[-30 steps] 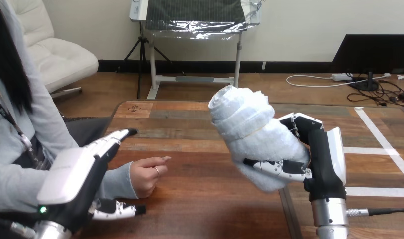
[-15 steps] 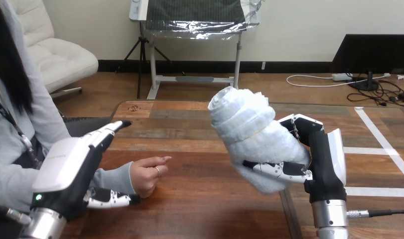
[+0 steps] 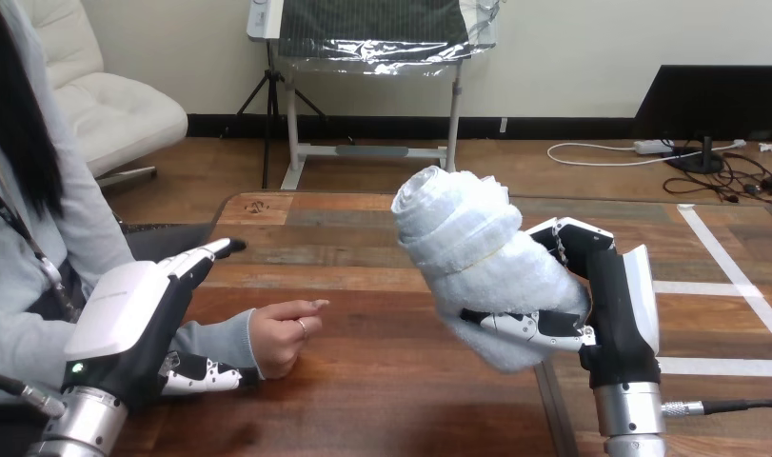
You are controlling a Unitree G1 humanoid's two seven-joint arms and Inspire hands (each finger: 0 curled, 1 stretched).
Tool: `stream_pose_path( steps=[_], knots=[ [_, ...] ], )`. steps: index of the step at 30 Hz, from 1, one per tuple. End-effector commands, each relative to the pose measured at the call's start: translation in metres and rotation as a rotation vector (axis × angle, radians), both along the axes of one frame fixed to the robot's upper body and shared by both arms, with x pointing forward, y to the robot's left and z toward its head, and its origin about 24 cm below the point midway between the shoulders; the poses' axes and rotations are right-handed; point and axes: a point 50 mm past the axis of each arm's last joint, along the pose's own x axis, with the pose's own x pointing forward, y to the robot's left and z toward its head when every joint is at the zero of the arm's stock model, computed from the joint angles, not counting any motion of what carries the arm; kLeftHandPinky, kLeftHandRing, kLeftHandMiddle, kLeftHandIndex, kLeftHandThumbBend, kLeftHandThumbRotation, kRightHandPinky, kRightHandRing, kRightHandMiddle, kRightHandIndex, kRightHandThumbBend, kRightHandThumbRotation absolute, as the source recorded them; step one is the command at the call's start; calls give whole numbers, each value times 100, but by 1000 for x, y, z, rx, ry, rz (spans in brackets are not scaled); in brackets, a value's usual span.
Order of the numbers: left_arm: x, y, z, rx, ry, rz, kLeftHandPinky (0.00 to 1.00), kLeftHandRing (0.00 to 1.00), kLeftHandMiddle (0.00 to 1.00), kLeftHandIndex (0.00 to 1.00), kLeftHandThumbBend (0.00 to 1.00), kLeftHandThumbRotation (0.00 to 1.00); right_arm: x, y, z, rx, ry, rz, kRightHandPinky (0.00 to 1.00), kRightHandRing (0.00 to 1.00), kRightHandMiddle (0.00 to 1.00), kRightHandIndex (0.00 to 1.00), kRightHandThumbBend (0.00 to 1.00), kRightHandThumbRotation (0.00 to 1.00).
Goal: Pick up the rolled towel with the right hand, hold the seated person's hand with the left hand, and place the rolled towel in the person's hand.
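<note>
A white rolled towel [image 3: 477,252] is held tilted above the middle of the table, with my right hand [image 3: 605,305] shut on its lower end, thumb across the front. The person's hand [image 3: 285,335] rests on the table at the left, loosely curled, one finger pointing right. My left hand [image 3: 134,328] hovers over the person's grey sleeve and wrist, fingers straight and pointing away from me, thumb below beside the sleeve. I cannot tell whether it touches the wrist.
The wooden table [image 3: 382,400] stretches ahead, with white tape lines [image 3: 734,286] on its right part. The person sits at the left edge, an arm lying on the tabletop.
My left hand has drawn left and down toward the person's wrist. The towel in my right hand has shifted slightly to the left.
</note>
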Motion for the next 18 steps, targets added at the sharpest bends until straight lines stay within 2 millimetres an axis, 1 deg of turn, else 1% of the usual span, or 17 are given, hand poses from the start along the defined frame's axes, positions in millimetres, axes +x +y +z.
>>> stream_pose_path(
  steps=[1, 7, 18],
  knots=[
    [23, 1, 15, 32, -57, -14, 79, 81, 84, 83, 100, 10, 12, 6, 25, 60, -130, 25, 24, 29, 37, 36, 75, 0],
    [30, 3, 10, 52, -12, -8, 79, 82, 84, 83, 100, 8, 11, 7, 26, 66, -137, 44, 24, 29, 36, 36, 74, 0],
    [40, 6, 5, 74, 42, -11, 78, 80, 82, 82, 100, 10, 8, 8, 29, 98, -160, 85, 23, 28, 36, 35, 73, 0]
  ],
)
